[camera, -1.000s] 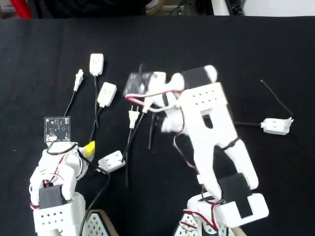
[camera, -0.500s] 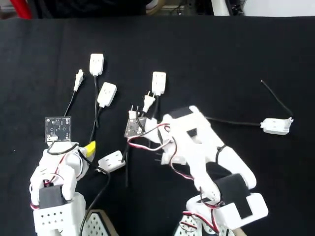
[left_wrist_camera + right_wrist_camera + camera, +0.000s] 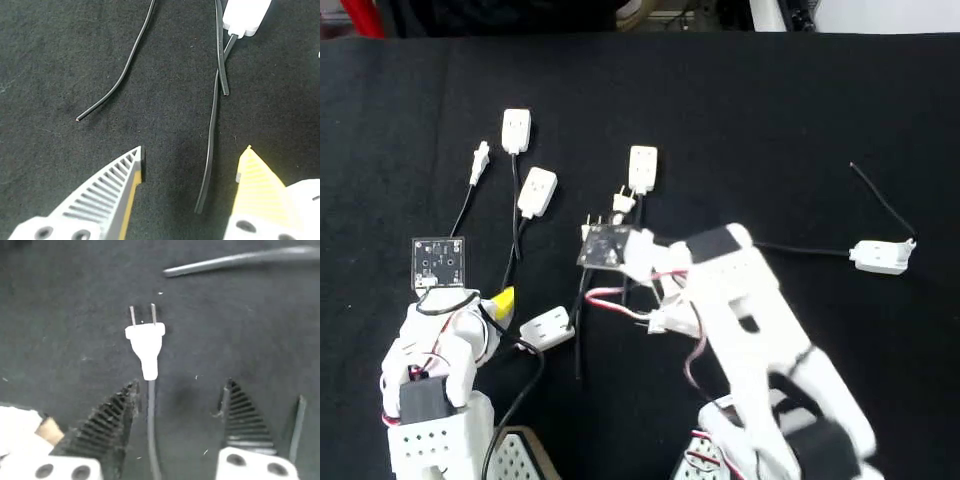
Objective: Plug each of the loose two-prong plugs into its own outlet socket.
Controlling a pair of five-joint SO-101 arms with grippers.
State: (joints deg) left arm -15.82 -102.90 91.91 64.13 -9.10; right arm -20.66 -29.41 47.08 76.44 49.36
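Note:
A white two-prong plug (image 3: 145,342) lies flat on the black cloth, prongs pointing away from my right gripper (image 3: 181,385). That gripper is open, its black fingers (image 3: 107,427) on either side of the plug's cable, just short of the plug body. In the high view the right arm's wrist (image 3: 608,246) hangs over two loose plugs (image 3: 620,201) in the middle. A third plug (image 3: 480,160) lies far left. My left gripper (image 3: 192,152) is open and holds nothing, low over cables; its yellow finger (image 3: 502,300) is near a socket (image 3: 545,327).
More white sockets lie at the back left (image 3: 516,130), left of centre (image 3: 537,190), centre (image 3: 642,168) and far right (image 3: 880,256), each with a black cable. One socket (image 3: 245,14) and loose cable ends (image 3: 107,97) lie ahead of the left gripper.
The right arm drew back from its far reach over the middle sockets, then settled with its wrist over the centre plugs. The left arm has kept still.

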